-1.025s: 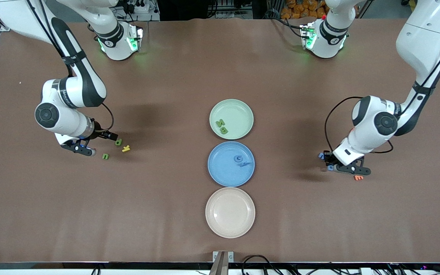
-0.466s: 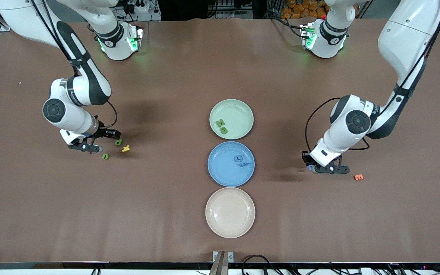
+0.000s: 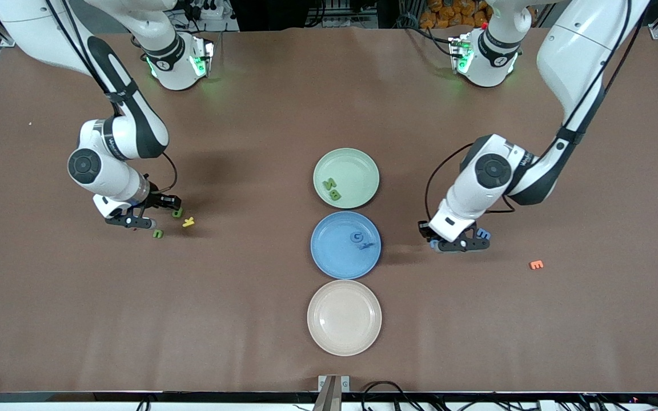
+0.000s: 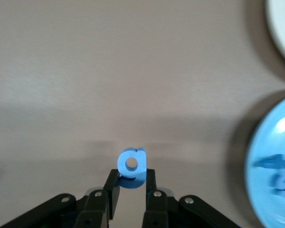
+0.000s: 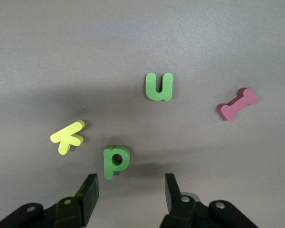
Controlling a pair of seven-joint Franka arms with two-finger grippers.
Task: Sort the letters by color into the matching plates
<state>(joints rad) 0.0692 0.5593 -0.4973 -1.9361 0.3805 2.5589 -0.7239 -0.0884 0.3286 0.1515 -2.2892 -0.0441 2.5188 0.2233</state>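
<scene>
Blue letter (image 4: 131,164) is pinched in the left hand (image 3: 453,244), which has moved from the desk's left-arm end toward the blue plate (image 3: 329,260). The right hand (image 5: 128,192), spread but narrowing, has come over green "p" (image 5: 115,160); green plate (image 3: 357,162) waits.

Three plates sit on the desk: one mint green plate (image 3: 357,168), one blue plate (image 3: 332,254) and one cream plate (image 3: 344,317).

The green letters number four: green N (image 3: 329,184), green B (image 3: 335,194), green p (image 3: 177,213) and green u (image 3: 158,233).

The blue letters also number four: blue G (image 3: 356,236), a second blue piece (image 3: 366,246), the held blue letter (image 4: 131,163) and a loose blue letter (image 3: 483,233).

There is one yellow K (image 3: 188,222), one orange E (image 3: 536,264) and one pink bone-shaped piece (image 5: 237,104).

There are two hands: the left hand (image 4: 131,183) and the right hand (image 5: 130,190).
</scene>
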